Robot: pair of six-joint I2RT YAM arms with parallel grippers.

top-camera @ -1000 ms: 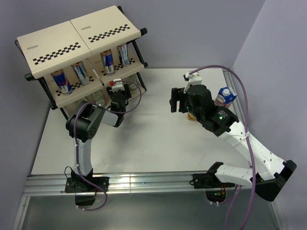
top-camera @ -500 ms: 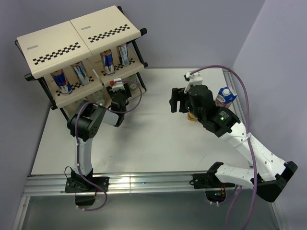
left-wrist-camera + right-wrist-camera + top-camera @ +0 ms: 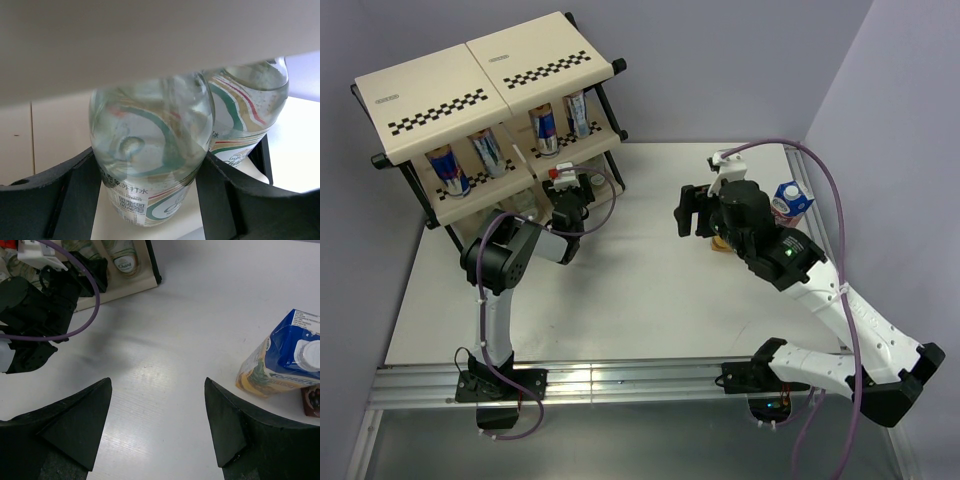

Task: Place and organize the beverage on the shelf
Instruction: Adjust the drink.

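Clear bottle [image 3: 150, 130] sits gripped in your left gripper [image 3: 149, 175] under the shelf [image 3: 150, 45] panel, while the carton [image 3: 280, 360] stands to the right of the open jaws of your right gripper [image 3: 157, 390].

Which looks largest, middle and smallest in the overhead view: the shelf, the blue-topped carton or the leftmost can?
1. The shelf, by far the largest.
2-3. The blue-topped carton and the leftmost can look about alike; the can sits higher, nearer the camera, so I won't rank them.
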